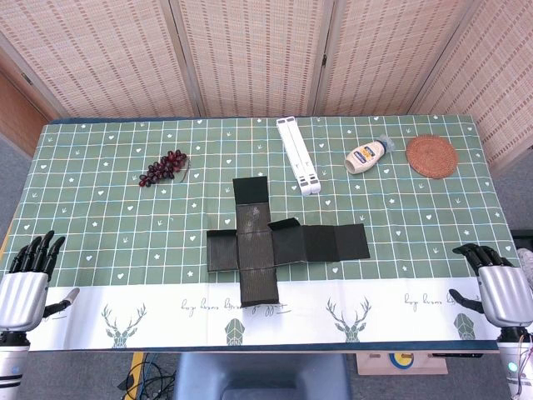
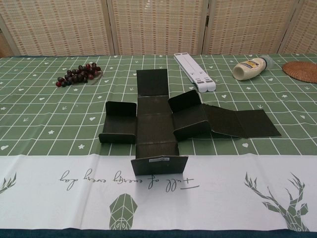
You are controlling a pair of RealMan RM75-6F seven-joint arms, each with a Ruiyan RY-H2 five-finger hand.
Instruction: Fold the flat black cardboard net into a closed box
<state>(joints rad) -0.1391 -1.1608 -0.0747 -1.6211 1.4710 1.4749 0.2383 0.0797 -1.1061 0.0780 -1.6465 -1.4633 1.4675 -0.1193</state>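
At the middle of the desk [image 1: 100,250], on its green checked cloth, lies the flat black cross-shaped cardboard net [image 1: 279,243], flaps already lifting. Both hands rest at the near corners, well apart from it: left hand [image 1: 27,282] and right hand [image 1: 498,283] hold nothing, fingers loosely apart. Pressing one springy flap could slide the light net, or let the others flop open.

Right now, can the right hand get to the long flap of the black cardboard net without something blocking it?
Probably yes. The right hand rests open at the table's edge, and only bare tablecloth lies between it and the black cardboard net. The bottle sits farther back.
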